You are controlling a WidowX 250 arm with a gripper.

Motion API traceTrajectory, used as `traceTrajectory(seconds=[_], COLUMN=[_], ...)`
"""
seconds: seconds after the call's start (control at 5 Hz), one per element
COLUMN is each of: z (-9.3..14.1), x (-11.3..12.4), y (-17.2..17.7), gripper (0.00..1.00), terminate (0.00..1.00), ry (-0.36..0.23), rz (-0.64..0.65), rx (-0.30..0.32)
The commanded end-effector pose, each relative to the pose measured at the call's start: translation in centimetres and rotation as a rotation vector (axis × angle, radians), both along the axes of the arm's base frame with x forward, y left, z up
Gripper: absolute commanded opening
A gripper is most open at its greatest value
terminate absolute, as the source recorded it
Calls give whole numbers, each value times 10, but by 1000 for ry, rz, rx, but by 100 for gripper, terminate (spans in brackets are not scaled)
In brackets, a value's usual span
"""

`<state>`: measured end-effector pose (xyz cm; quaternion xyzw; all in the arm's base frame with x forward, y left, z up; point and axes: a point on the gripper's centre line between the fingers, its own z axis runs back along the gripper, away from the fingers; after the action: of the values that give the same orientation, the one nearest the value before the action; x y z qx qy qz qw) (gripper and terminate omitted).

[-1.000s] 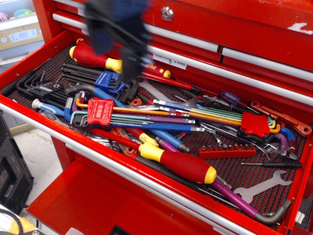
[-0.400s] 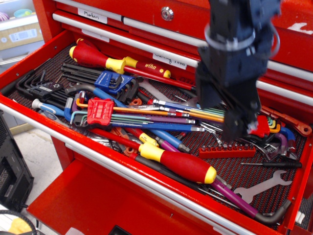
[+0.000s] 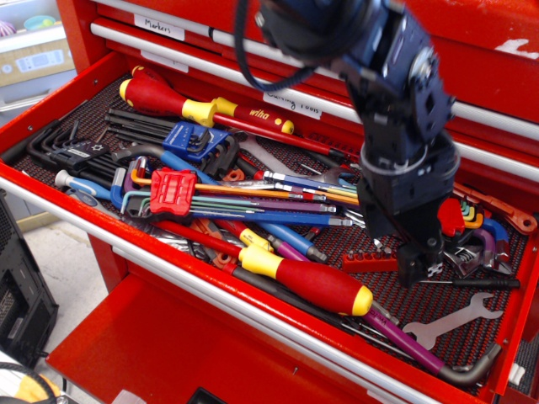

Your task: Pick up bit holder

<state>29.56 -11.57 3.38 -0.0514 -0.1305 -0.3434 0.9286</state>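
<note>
A dark blue robot arm [image 3: 396, 101] reaches down from the top of the view into the open drawer [image 3: 76, 202] of a red tool chest, and its tool [image 3: 402, 252] sits low over the black ribbed liner on the right side of the drawer. The bit holder [image 3: 369, 261], a narrow red strip with a row of short grey bits standing up from it, lies flat on the liner directly under the tool; only its left part shows, the rest being hidden behind the dark fingers. The fingers hang down at the strip's right half, but whether they are apart, together or gripping the strip cannot be told from this angle. Just left of the strip lies a fat red-and-yellow screwdriver [image 3: 303, 282], slanting toward the drawer's front edge. Behind the tool a red clip [image 3: 450, 215] with coloured hex keys is partly covered by the arm. A second red hex key clip [image 3: 173, 190] lies well to the left, and a silver open-end wrench [image 3: 450, 320] lies near the drawer's right front corner.
</note>
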Motion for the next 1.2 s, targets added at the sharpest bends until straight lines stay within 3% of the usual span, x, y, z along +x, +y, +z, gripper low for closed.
traceTrajectory(seconds=[0.0,0.6,0.8,1.0], z=[-2,-33,-37,-37], x=[27,30,27,27], y=[-7,-8,-7,-8], gripper=[100,100,100,0], terminate=[0,0,0,0], ry=[-92,-83,-80,-79], rz=[-8,69,101,134], rx=[-25,-114,-114,-108])
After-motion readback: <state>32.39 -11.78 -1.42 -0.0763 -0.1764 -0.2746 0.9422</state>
